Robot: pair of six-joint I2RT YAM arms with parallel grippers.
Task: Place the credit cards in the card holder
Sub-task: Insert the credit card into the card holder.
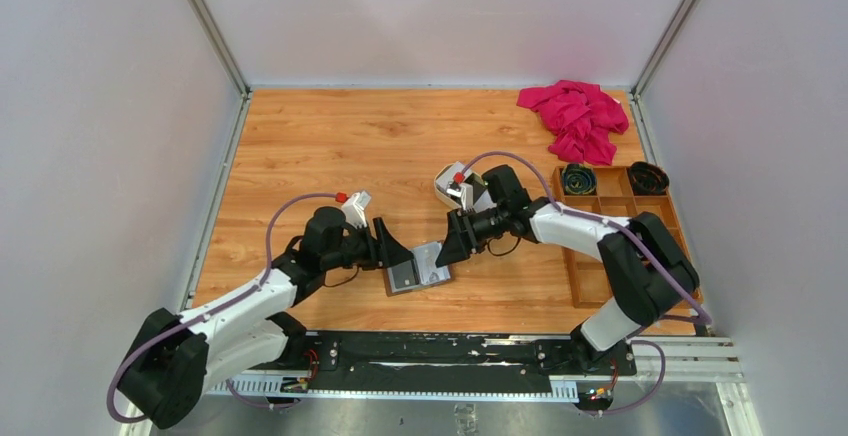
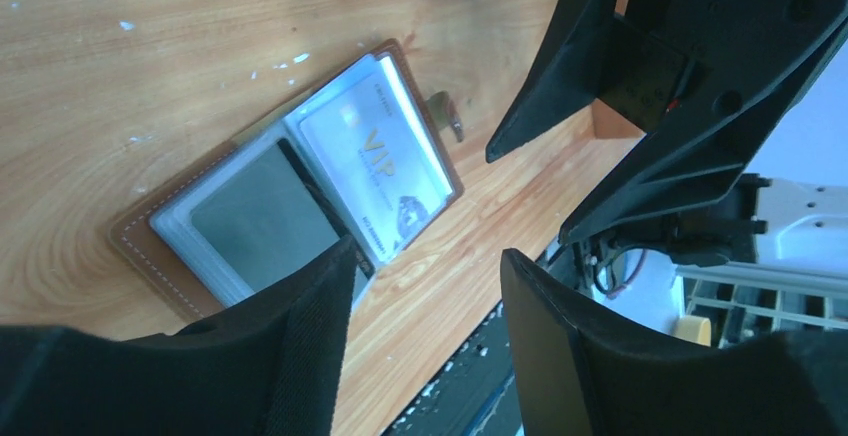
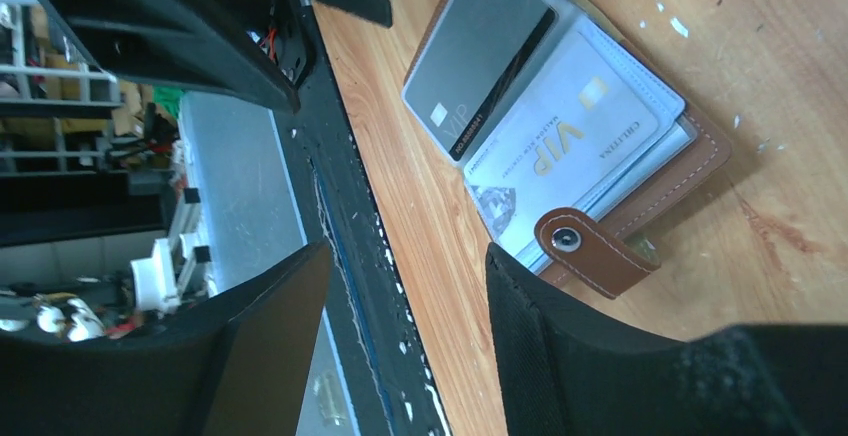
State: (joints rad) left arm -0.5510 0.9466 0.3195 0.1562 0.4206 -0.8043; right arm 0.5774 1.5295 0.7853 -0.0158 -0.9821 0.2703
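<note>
Here the card holder (image 1: 418, 268) lies open at the surface's (image 1: 350, 136) near edge for loading; left fingers (image 2: 310, 326) and right fingers (image 3: 545, 336), parted, hold nothing.

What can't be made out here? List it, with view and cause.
- Top view: the cards in the card holder are too small to count.
- Left wrist view: the holder's near corner is hidden behind the left fingers.
- Right wrist view: the holder's far corner is cut off by the top edge, and the white VIP card covers whatever lies under it.
</note>
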